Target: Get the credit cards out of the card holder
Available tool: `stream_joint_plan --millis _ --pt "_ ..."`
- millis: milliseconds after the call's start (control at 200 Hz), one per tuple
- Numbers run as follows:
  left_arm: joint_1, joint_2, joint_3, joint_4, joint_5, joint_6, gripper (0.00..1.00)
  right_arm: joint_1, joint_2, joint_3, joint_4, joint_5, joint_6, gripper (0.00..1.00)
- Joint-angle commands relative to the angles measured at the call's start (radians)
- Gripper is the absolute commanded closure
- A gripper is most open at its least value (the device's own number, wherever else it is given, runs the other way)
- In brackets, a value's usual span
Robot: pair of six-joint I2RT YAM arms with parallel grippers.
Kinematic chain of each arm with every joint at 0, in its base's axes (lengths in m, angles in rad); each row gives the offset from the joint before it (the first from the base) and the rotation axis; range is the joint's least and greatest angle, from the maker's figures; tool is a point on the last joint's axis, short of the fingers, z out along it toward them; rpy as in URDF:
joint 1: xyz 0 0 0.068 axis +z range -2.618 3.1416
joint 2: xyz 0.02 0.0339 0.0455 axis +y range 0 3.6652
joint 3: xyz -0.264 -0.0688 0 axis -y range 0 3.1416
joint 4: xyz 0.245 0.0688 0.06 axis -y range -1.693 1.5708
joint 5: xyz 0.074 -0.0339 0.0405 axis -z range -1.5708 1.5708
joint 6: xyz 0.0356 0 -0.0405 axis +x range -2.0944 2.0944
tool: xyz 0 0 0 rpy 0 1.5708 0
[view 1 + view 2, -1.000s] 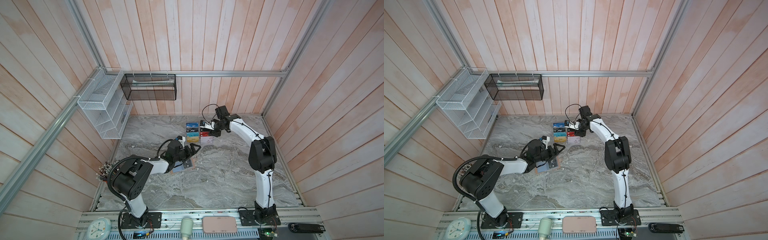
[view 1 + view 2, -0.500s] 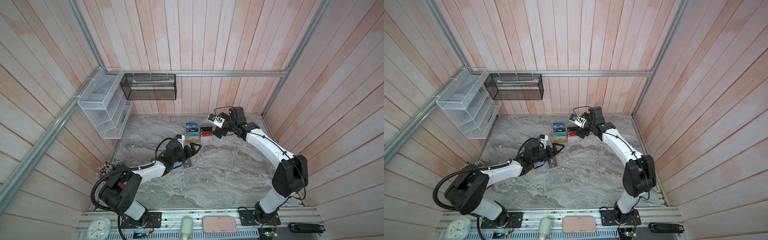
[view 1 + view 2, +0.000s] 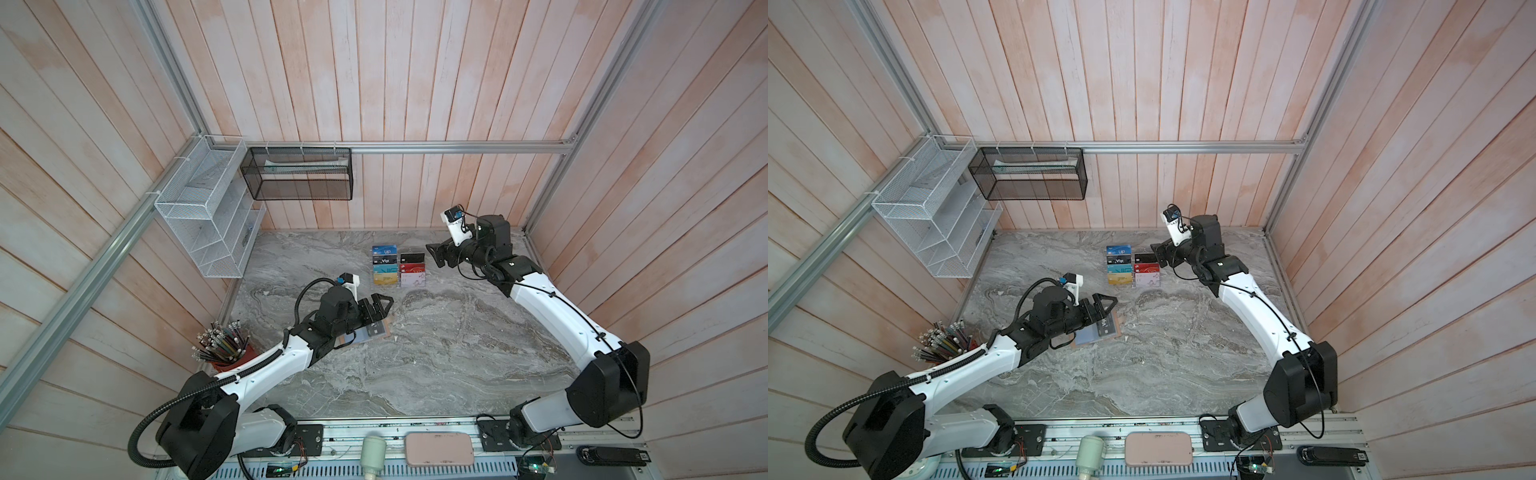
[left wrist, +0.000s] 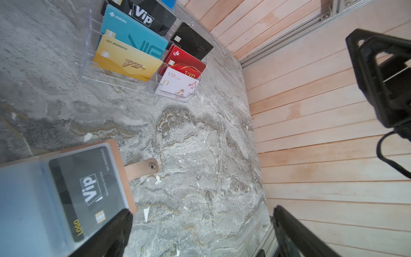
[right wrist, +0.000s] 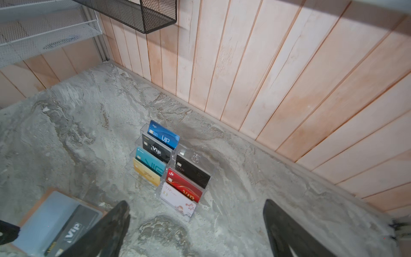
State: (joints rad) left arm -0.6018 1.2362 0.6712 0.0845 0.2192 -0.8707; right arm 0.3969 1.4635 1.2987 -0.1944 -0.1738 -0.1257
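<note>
Tan-pink card holder [image 4: 24,200] lies open left of the acrylic rack [image 5: 193,155], sleeve up for access. The black Vip card [image 4: 89,189] is inside it (not yet drawn). Left gripper [image 3: 380,311] hovers at the holder's corner, jaws apart. Right gripper [image 3: 435,255], right of the rack, is spread and empty.

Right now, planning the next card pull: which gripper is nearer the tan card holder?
Left. The left gripper hangs open well above the card holder, one finger over its corner. The right gripper is open too, far off beside the clear card rack.
</note>
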Motion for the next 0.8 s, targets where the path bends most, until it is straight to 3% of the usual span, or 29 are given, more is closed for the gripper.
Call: stream_joint_plan --millis 0,115,300,460,795 --pt "-0.003 -0.044 -0.036 -0.101 -0.041 0.065 0.0 0.012 -0.052 -0.09 0.028 -0.042 0.205 0.02" --pt "-0.004 -0.069 -0.065 -0.126 -0.041 0.089 0.0 0.039 -0.108 -0.201 0.108 -0.033 0.314 0.02" --pt "-0.004 -0.062 -0.083 -0.175 -0.034 0.131 0.0 0.234 -0.128 -0.315 0.189 0.092 0.363 0.02" --pt "-0.002 -0.115 -0.14 -0.13 -0.06 0.087 0.0 0.328 -0.102 -0.399 0.301 0.094 0.485 0.02" --pt "0.006 -0.199 -0.204 -0.087 -0.104 0.055 0.0 0.382 -0.048 -0.52 0.487 0.05 0.646 0.02"
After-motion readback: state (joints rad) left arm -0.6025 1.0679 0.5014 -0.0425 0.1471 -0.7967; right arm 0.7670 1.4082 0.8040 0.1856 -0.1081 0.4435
